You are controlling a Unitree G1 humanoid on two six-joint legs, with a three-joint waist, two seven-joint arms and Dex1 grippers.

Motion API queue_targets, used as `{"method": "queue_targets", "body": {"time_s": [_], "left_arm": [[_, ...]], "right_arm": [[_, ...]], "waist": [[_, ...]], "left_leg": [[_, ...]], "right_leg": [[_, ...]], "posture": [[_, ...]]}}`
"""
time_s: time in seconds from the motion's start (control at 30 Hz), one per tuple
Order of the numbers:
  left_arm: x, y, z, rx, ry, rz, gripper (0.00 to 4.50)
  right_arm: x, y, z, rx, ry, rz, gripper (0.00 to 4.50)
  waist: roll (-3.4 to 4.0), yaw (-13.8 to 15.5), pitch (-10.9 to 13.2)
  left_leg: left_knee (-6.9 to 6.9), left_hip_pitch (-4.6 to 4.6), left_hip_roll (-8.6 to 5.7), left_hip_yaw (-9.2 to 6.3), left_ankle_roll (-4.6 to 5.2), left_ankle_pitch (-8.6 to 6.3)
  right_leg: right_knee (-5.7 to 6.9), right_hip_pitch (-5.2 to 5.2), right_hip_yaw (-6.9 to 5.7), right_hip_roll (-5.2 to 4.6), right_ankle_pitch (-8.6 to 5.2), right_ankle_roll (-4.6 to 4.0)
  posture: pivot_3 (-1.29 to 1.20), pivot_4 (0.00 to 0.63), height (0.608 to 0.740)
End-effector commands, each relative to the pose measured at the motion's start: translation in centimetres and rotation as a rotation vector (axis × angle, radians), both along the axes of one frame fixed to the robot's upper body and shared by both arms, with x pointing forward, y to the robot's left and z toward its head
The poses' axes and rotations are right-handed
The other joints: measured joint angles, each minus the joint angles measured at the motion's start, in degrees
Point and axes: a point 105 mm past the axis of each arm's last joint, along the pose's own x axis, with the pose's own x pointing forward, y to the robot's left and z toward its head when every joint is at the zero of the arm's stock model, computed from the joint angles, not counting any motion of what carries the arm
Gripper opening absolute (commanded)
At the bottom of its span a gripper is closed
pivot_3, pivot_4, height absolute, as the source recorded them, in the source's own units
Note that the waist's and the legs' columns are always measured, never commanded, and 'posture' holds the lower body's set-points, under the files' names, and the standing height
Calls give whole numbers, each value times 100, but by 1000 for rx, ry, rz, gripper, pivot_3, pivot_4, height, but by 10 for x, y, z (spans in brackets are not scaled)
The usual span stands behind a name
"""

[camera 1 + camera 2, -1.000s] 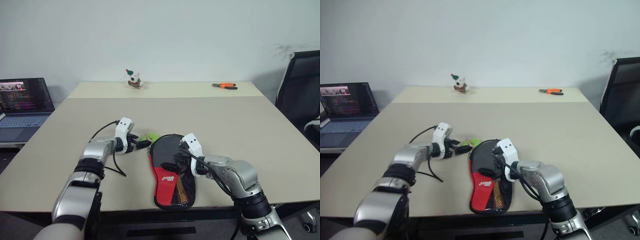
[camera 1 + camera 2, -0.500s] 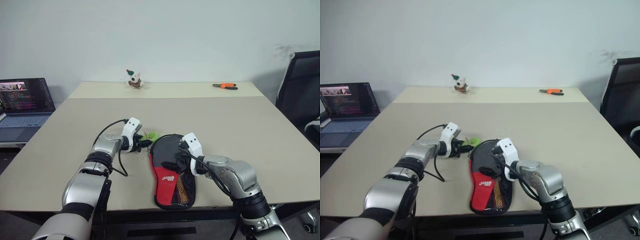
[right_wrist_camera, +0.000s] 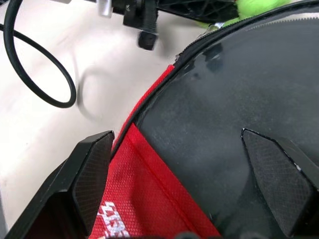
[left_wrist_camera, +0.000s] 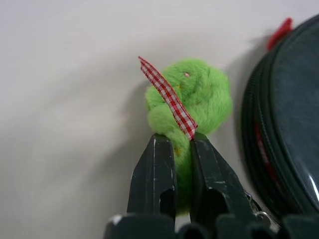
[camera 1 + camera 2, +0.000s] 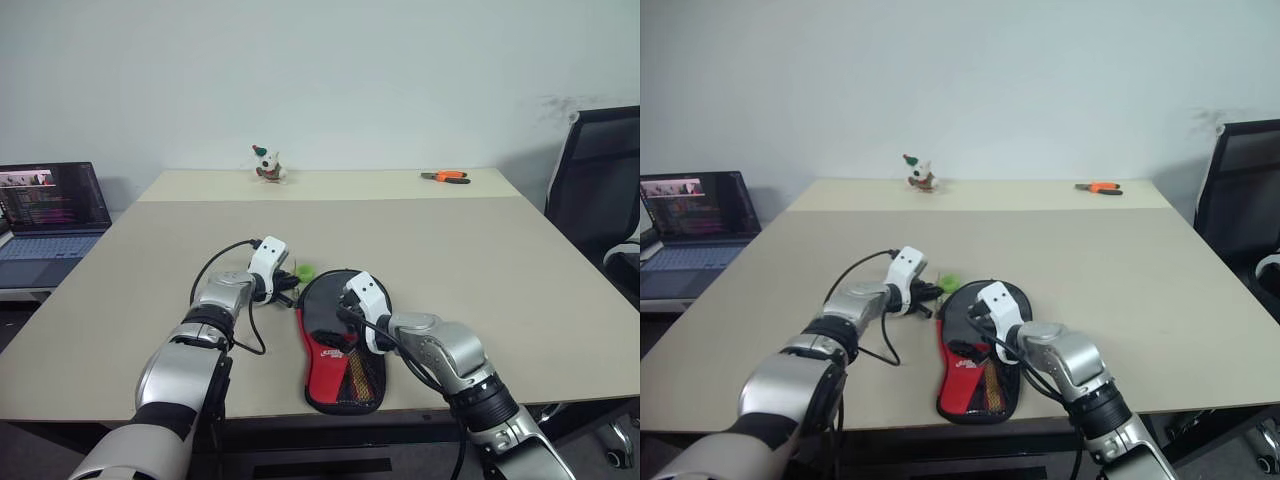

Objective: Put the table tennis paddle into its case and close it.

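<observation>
Left gripper: we see it pinching one fuzzy green pull.
Right gripper: spread wide above one case.
Writing: too small to read.

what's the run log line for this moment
left end effector: shut on green pull | right end effector: open over case | case on table

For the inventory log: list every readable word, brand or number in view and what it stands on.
None reads fully.
Case: white logo on the red panel, too small and cut off to read.
Laptop: lines of screen text, too small to read.
</observation>
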Motion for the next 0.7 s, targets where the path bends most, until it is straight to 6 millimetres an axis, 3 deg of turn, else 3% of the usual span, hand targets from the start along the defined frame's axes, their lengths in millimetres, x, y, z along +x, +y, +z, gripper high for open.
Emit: {"method": "queue_targets", "body": {"time_s": [0.03, 0.47, 0.7], "left_arm": [[17, -6, 35, 90, -157, 60, 33], [24, -89, 68, 441, -434, -133, 33], [12, -130, 57, 695, -577, -363, 33]], "right_arm": [[4, -19, -34, -94, 86, -59, 4500], [-40, -41, -68, -214, 193, 8, 4500], [-56, -47, -72, -228, 217, -2, 4500]], "waist": [[-1, -1, -1], [-23, 43, -18], [-22, 42, -55]], "left_leg": [[2, 3, 0, 2, 6, 5], [-11, -2, -7, 18, 5, 4], [-22, 1, -5, 16, -1, -2]], "right_leg": [[-1, 3, 1, 1, 8, 3], [-56, 19, 6, -4, 20, 16], [-97, 38, 4, -5, 20, 17]], "posture": [[0, 150, 740], [0, 150, 740], [0, 150, 740]]}}
